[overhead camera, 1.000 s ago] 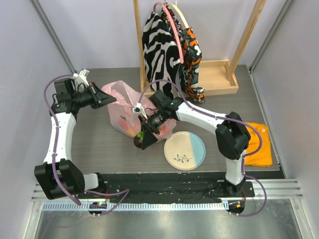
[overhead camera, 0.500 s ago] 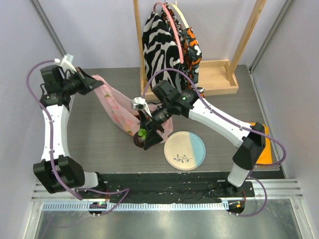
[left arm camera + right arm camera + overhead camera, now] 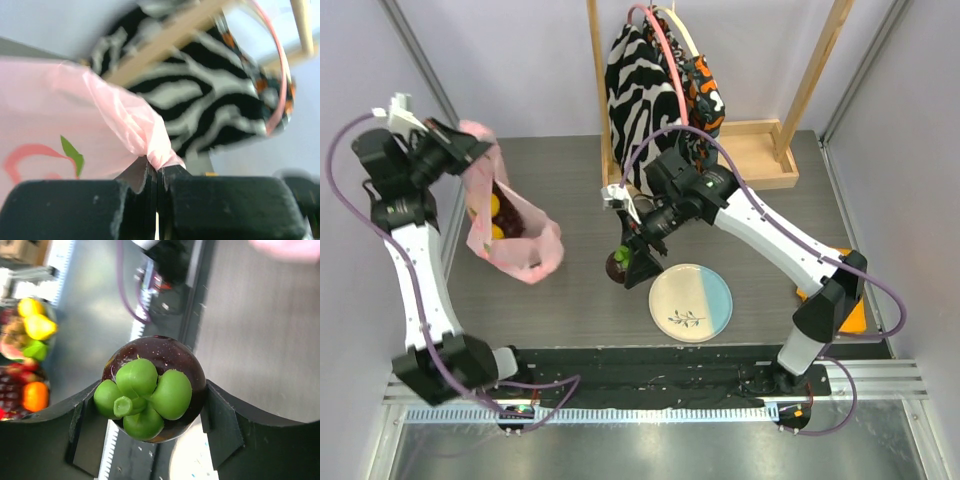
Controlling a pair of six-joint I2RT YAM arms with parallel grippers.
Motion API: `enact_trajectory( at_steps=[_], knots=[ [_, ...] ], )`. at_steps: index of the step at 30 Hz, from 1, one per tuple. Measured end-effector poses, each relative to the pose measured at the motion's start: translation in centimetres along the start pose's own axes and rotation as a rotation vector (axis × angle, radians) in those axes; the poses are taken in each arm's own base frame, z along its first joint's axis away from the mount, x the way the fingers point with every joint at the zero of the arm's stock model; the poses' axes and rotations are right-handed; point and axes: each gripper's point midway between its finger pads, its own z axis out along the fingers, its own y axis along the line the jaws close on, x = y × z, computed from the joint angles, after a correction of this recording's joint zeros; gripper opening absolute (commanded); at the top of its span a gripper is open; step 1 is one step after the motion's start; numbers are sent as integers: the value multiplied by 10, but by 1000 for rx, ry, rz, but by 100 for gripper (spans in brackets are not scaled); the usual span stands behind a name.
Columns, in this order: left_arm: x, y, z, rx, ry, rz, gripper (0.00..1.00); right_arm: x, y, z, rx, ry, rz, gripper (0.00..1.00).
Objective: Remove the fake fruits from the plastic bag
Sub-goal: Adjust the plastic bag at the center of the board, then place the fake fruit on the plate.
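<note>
The pink plastic bag (image 3: 508,222) hangs at the left, its mouth pinched in my left gripper (image 3: 478,142), which is raised above the table; the pink film (image 3: 135,127) bunches at the closed jaws. Yellow-orange fruits (image 3: 494,205) and a dark one show inside the bag. My right gripper (image 3: 626,266) is shut on the dark maroon round fruit (image 3: 154,385) with a green leafy cap, held just left of the plate. The same fruit shows in the top view (image 3: 617,266). More fruits (image 3: 31,325) beyond the front rail show at the left edge of the right wrist view.
A round cream-and-blue plate (image 3: 691,302) lies near the front middle. A wooden rack (image 3: 760,150) at the back carries a zebra-striped bag (image 3: 638,100) and an orange patterned one. A folded orange cloth (image 3: 850,300) lies at the right.
My left gripper has lifted the bag up and to the left, away from my right gripper. My right gripper has come clear of the bag with the maroon fruit, toward the plate.
</note>
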Motion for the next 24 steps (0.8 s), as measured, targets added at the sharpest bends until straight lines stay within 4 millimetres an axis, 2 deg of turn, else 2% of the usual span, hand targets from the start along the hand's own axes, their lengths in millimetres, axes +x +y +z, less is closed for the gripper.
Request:
enact_trajectory(
  at_steps=[2,4,5,8,10,14,16,18,21,24],
  knots=[
    [35,-24,-14,48,52,29,0,14,-12,-7,47,21,-8,43],
    [75,-41,-36,83,109,57,0,46,-20,-17,101,72,-2,43],
    [88,-46,-45,93,124,72,0,70,-22,-23,133,105,8,43],
    [110,-47,-63,84,146,110,0,133,-23,-44,217,191,72,44],
    [119,-44,-70,66,162,129,0,175,-22,-59,286,239,125,44],
    [129,-36,-74,35,200,151,0,234,-30,-73,414,306,186,46],
    [131,-35,-77,22,225,160,0,251,-39,-73,463,331,191,47],
    [132,-37,-83,13,254,205,0,259,-50,-74,512,337,196,48],
    [139,-37,-93,1,295,272,0,262,-68,-75,589,315,195,48],
    [154,-31,-107,-22,347,315,0,266,-91,-76,667,287,210,49]
  ],
)
